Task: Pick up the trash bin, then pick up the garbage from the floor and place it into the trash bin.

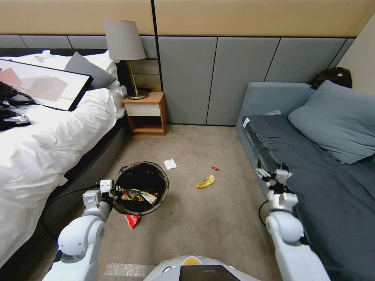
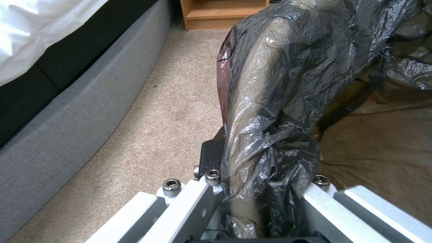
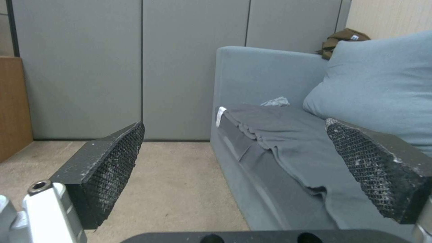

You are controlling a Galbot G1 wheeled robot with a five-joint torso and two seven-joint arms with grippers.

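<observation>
My left tool (image 1: 111,190) pinches the near-left rim of the trash bin (image 1: 141,188), low and left of centre in the head view; the black liner (image 2: 288,101) drapes over the tool's tips and hides them in the left wrist view. The bin's dark red wall is covered by that liner. Inside it I make out crumpled snack packets (image 1: 137,196), too tangled to count. A red-and-white wrapper (image 1: 132,221) pokes out from under the bin, partly hidden. On the carpet right of the bin lie three loose pieces: one white paper scrap (image 1: 170,164), one yellow packet (image 1: 205,182), one tiny red bit (image 1: 215,168). My right tool (image 1: 269,175) hangs spread and empty beside the sofa (image 1: 273,97).
</observation>
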